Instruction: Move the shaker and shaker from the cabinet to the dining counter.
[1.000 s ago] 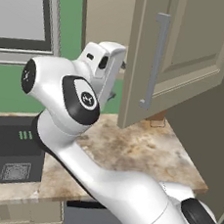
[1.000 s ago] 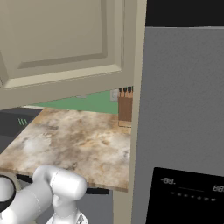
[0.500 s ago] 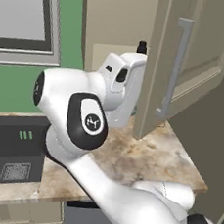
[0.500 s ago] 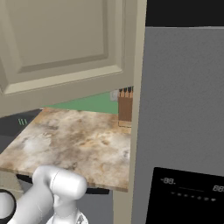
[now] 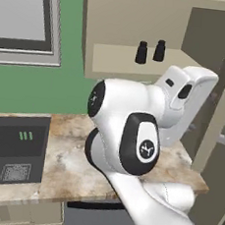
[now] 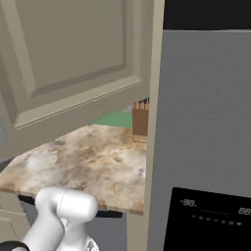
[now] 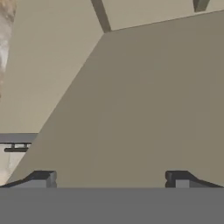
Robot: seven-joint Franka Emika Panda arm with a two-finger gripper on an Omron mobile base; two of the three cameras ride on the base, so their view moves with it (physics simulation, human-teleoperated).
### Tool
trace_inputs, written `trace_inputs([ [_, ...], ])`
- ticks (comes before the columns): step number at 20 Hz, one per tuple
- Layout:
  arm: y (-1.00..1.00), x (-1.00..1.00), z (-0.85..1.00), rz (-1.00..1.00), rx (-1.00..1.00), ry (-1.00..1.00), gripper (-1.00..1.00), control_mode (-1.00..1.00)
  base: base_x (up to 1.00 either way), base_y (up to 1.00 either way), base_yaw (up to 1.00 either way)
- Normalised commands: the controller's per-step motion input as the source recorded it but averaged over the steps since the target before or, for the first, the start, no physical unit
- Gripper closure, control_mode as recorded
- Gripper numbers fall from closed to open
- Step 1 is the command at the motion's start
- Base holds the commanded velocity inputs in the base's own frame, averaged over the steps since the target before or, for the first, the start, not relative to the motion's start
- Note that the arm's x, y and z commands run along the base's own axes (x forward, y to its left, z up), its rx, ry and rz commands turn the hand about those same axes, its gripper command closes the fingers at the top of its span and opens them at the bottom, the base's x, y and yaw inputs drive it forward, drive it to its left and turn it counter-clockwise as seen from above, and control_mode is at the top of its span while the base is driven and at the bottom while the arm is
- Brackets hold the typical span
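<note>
A green-walled kitchen with a marbled desk (image 5: 74,164) below an open beige cabinet (image 5: 140,63). On its shelf, above and left of the end effector (image 7: 109,177), the two shakers (image 5: 141,52) (image 5: 159,50) stand side by side, set back from the front edge. The end effector faces the door panel, fingers (image 7: 41,178) spread wide, holding nothing, apparently pushing it further open.
</note>
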Motion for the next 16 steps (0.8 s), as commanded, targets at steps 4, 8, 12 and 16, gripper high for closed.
trace_inputs([
  [4, -1.0, -0.48, 0.0, -0.01, 0.0, 0.0, -1.0, -1.0, 0.0, 0.0, 0.0],
  [8, -1.0, -0.54, 0.0, 0.0, 0.0, 0.0, -1.0, -1.0, 0.0, 0.0, 0.0],
  [12, -1.0, -0.58, 0.0, 0.0, 0.01, 0.0, -1.0, -1.0, 0.0, 0.0, 0.0],
  [16, -1.0, -0.5, 0.0, 0.0, 0.03, -0.02, -1.0, -1.0, 0.0, 0.0, 0.0],
])
